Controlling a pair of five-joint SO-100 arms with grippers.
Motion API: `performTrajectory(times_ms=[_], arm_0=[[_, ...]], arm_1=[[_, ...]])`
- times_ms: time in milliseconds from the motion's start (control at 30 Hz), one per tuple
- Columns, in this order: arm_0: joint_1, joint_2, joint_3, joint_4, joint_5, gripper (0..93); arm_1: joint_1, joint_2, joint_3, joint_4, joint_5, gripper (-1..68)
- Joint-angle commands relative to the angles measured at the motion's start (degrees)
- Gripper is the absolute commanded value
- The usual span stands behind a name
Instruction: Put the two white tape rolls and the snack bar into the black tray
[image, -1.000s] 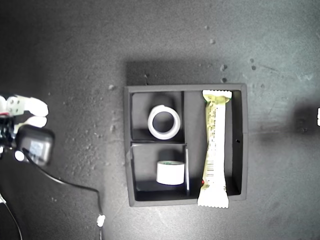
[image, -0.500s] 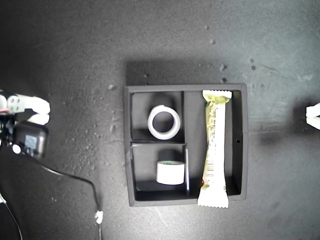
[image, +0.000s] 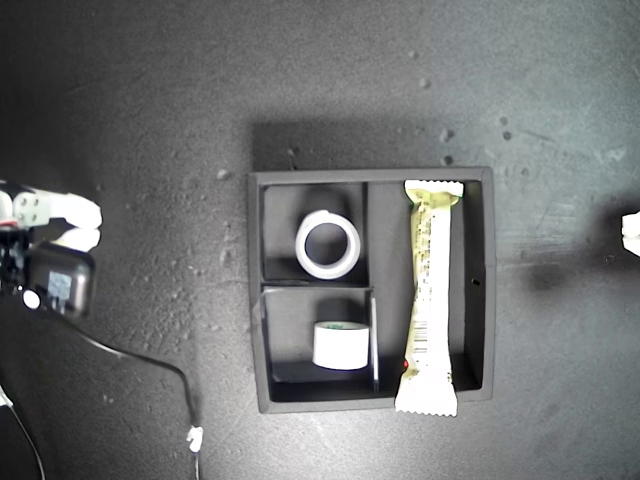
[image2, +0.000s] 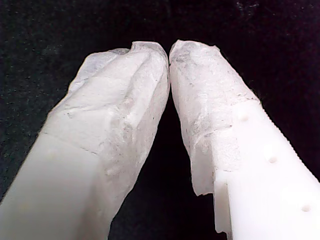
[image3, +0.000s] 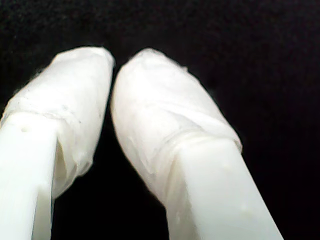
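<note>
**A:** How far along are you?

**B:** As far as I can judge, nearly done. All three things are in the black tray (image: 486, 300). The flat tape roll (image: 301, 245) lies on its face in one small square compartment. The upright tape roll (image: 341, 347) stands on its edge in the small compartment next to it. The snack bar (image: 428, 300) runs the length of the long compartment beside both.

**A:** So nothing is left out on the surface (image: 150, 100)?

**B:** I see none of the task's things outside the tray. My one doubt is the snack bar. One crimped end sticks out over the tray's wall, and the opposite end rests on top of the wall across from it. It looks propped on the walls and not lying flat on the tray's floor. It might need a nudge, or it may count as in.

**A:** And your hands?

**B:** My first hand (image2: 169, 52) has its fingertips pressed together with nothing between them. My second hand (image3: 112, 62) is drawn in to a thin slit and is also empty. Both see only dark surface below, with no tray.

**A:** Which arm is which from above?

**B:** I cannot tell. One arm (image: 50, 250) sits well away from the tray on the tape rolls' side. A white tip (image: 630, 230) shows well away on the snack bar's side.
</note>
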Motion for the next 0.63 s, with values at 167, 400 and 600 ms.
performTrajectory(times_ms=[167, 400, 600], arm_0=[[0.2, 2.8, 3.3, 4.7, -4.0, 0.2], [2.3, 2.8, 3.3, 4.7, 2.5, 0.2], [2.3, 2.8, 3.3, 4.7, 3.8, 0.2]], arm_1=[[-3.2, -0.4, 0.7, 3.7, 10.5, -0.3], [-2.8, -0.1, 0.7, 3.6, -6.0, 0.0], [-3.0, 0.3, 0.7, 3.5, -6.0, 0.0]])
